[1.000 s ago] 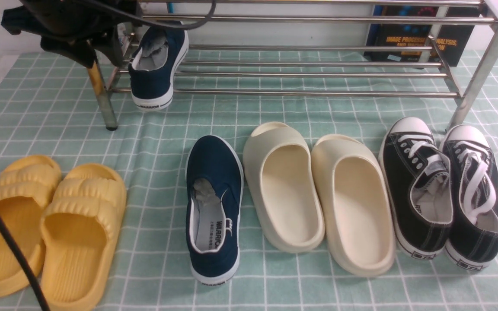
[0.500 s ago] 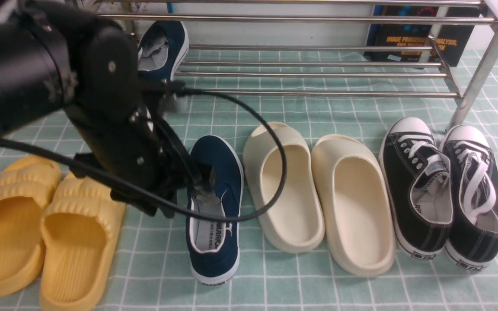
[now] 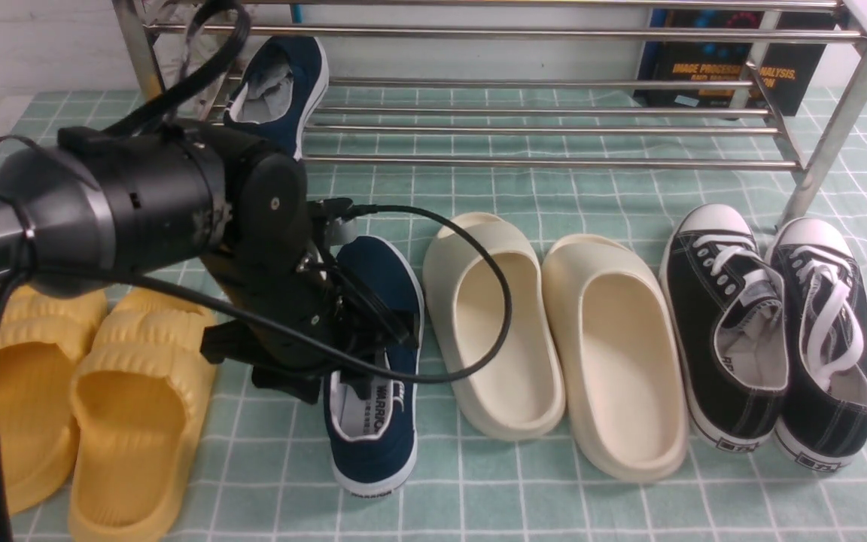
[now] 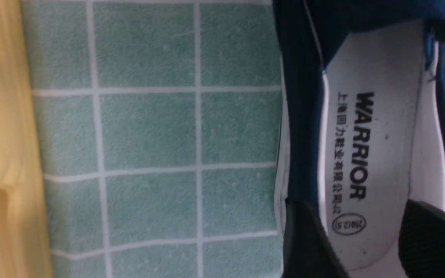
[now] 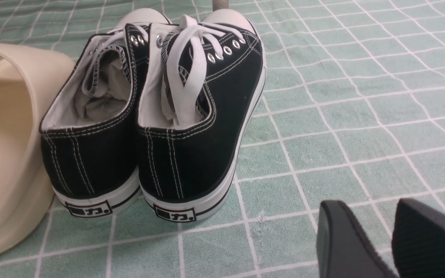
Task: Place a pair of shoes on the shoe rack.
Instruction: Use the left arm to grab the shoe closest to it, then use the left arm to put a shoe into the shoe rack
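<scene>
One navy-blue slip-on shoe [image 3: 283, 83] lies tilted on the low bars at the left end of the steel shoe rack [image 3: 539, 160]. The other navy shoe [image 3: 373, 436] lies on the green checked cloth, heel toward me. My left arm [image 3: 253, 248] hangs over its opening and hides its middle. In the left wrist view the left gripper [image 4: 365, 235] is open right above the "WARRIOR" insole [image 4: 377, 135], one finger [image 4: 307, 243] over the shoe's side wall, the other [image 4: 435, 239] over the far side. The right gripper [image 5: 381, 243] is open, empty, low over the cloth.
Cream clogs [image 3: 494, 324] lie right of the navy shoe. Black lace-up sneakers [image 3: 727, 331] stand by the rack's right leg, also in the right wrist view [image 5: 191, 116]. Yellow slippers [image 3: 132, 406] lie to the left. A dark book [image 3: 727, 68] stands behind the rack.
My left arm left the rack's left end, where the first navy shoe stays, swung down toward me and now sits lower over the second navy shoe's opening.
</scene>
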You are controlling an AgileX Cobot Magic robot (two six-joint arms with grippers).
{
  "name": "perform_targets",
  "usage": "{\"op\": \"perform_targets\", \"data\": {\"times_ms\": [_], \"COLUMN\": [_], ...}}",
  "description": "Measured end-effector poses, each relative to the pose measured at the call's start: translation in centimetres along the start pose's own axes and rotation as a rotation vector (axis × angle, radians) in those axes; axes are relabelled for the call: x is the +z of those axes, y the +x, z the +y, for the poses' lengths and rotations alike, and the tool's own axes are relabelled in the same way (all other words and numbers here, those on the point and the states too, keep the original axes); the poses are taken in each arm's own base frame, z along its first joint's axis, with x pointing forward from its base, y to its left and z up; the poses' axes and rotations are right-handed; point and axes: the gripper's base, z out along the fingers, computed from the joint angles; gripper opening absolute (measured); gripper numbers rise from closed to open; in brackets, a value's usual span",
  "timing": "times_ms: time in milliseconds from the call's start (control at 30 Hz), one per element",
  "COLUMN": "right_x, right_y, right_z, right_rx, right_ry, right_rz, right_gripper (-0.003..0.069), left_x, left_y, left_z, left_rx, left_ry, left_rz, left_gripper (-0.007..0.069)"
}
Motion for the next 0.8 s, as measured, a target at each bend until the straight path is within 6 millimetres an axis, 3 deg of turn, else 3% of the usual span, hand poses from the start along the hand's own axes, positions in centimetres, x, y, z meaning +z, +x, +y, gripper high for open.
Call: {"op": "perform_targets", "data": {"times_ms": [133, 267, 433, 533, 633, 800], "right_x": [0.0, 0.0, 0.0, 0.0, 0.0, 0.0], "right_y": [0.0, 0.0, 0.0, 0.0, 0.0, 0.0], "right_z": [0.0, 0.0, 0.0, 0.0, 0.0, 0.0], "right_rx": [0.000, 0.000, 0.000, 0.000, 0.000, 0.000], "right_ry": [0.000, 0.000, 0.000, 0.000, 0.000, 0.000], "right_rz": [0.000, 0.000, 0.000, 0.000, 0.000, 0.000], "right_gripper": [0.0239, 0.0239, 0.0239, 0.0239, 0.0239, 0.0239], "left_x": [1.3, 3.0, 3.8, 3.4, 1.8, -4.3], "left_y": [-0.2, -0.2, -0.1, -0.3, -0.7, -2.6], "left_z": [0.0, 0.1, 0.3, 0.2, 0.0, -0.3], "left_rx": [-0.004, -0.004, 0.006, 0.012, 0.024, 0.039], "left_ry": [-0.005, -0.031, -0.054, -0.060, -0.058, -0.026], "left_rz": [0.011, 0.050, 0.069, 0.071, 0.049, -0.071], "left_gripper": [0.0376, 0.0305, 0.0085, 0.0004, -0.0008, -0.0008]}}
